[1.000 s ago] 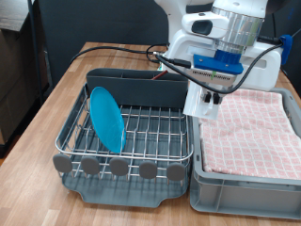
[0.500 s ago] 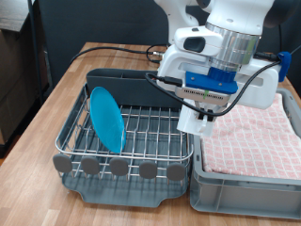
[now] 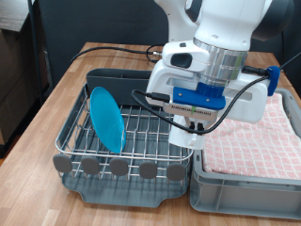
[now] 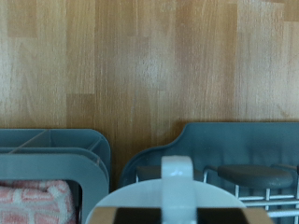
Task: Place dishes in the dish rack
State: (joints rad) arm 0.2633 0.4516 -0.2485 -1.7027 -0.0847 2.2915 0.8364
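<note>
The dish rack (image 3: 85,166) stands on the wooden table, and it also shows in the wrist view (image 4: 234,140). The blue plate (image 3: 106,118) stands upright in its wire grid on the exterior view's left. My gripper (image 3: 191,130) hangs over the rack's right side, shut on the white cup (image 3: 185,137). In the wrist view the cup's handle fills the space between my gripper (image 4: 173,216) fingers. A dark grey rounded shape (image 4: 254,175) in the wrist view is one of the knobs on the rack's front.
A grey crate lined with pink checked cloth (image 3: 249,141) sits against the rack on the exterior view's right, and it also shows in the wrist view (image 4: 37,196). Black cables (image 3: 122,49) trail across the table behind the rack. The robot's white base (image 3: 179,42) stands behind.
The arm has moved down and towards the exterior view's left, from over the crate's edge to over the rack's right side, carrying the white cup.
</note>
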